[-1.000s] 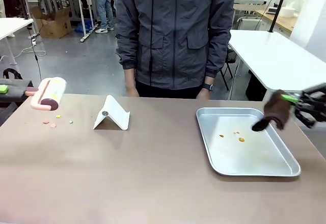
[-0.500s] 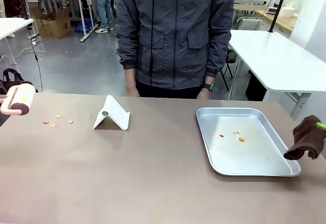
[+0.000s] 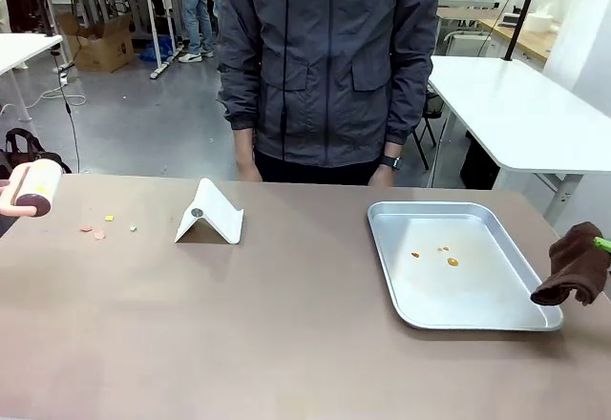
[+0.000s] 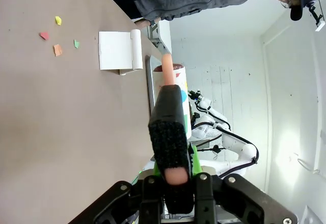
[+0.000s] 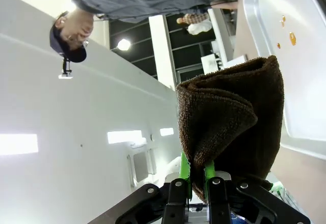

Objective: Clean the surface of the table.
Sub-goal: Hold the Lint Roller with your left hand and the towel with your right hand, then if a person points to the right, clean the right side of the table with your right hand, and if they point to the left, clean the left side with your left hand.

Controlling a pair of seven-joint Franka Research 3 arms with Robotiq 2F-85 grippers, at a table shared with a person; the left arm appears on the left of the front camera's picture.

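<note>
Silver tray (image 3: 477, 296) holds orange crumbs (image 3: 452, 262); table (image 3: 286, 334) bears coloured scraps (image 3: 99, 234).

Grey floor (image 3: 143, 124), white-topped table (image 3: 516, 105) at right, cardboard box (image 3: 100, 48) standing far back at left

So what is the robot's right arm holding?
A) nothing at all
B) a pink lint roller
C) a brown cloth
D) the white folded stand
C: the right end effector is shut on a brown cloth, which hangs at the right edge of the silver tray.
</note>
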